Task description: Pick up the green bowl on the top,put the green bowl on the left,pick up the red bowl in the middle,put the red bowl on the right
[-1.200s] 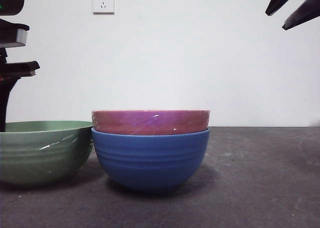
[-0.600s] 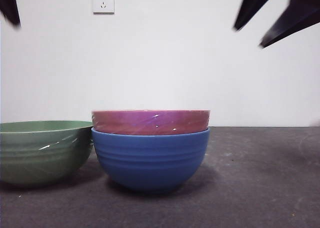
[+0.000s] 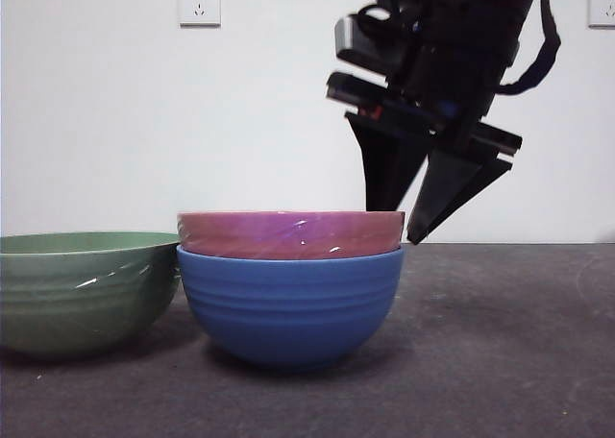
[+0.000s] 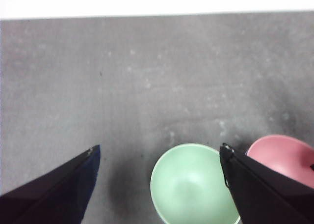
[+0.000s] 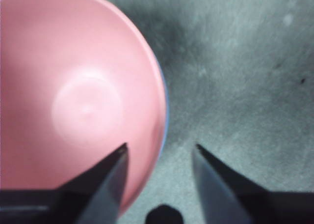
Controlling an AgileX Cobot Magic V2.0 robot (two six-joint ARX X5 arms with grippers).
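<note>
1. A dark grey table [image 3: 500,361] runs back to a plain white wall with a socket plate [image 3: 199,4] high above the bowls
2. The blue bowl [image 3: 289,304] stands at the middle of the table and serves as the landmark for the rest
3. The red bowl [image 3: 290,234] is nested inside the blue bowl, its smooth band showing above the blue rim; it has not shifted since a second ago
4. The green bowl [image 3: 82,289] stands upright on the table just left of the blue bowl, their walls close to touching, in the same spot as before
5. A second ago only two black tips showed at the top right corner; now the right gripper [image 3: 402,225] has come down above the blue bowl's right rim
6. Its jaws are spread apart and hold nothing; in the right wrist view the right gripper [image 5: 161,152] straddles the red bowl's [image 5: 78,101] rim, one jaw over the pink inside and one over the table [image 5: 245,76]
7. The dark arm seen earlier over the green bowl is gone from the front view; the left gripper [image 4: 159,153] now hangs high above the green bowl [image 4: 191,184], jaws wide apart and empty
</note>
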